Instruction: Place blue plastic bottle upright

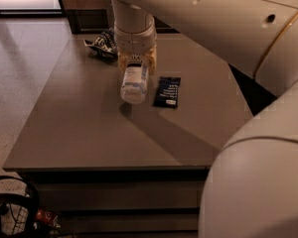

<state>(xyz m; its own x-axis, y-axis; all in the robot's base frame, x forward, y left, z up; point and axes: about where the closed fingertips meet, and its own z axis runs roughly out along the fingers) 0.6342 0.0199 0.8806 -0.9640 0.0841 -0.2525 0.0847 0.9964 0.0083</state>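
Note:
The blue plastic bottle point(134, 83) is a small clear bottle with a white label and blue print. It hangs tilted in the air above the grey table point(79, 128), its lower end toward me, with its shadow on the table just below. My gripper point(136, 63) is shut on the bottle's upper end, at the end of the white arm that reaches in from the upper right. The bottle's cap is hidden.
A flat dark blue rectangular packet point(167, 91) lies on the table just right of the bottle. A blue-and-white snack bag point(103, 45) lies at the far left behind the gripper. My arm's large white body point(258, 172) fills the right foreground. A black basket point(10, 212) sits on the floor at lower left.

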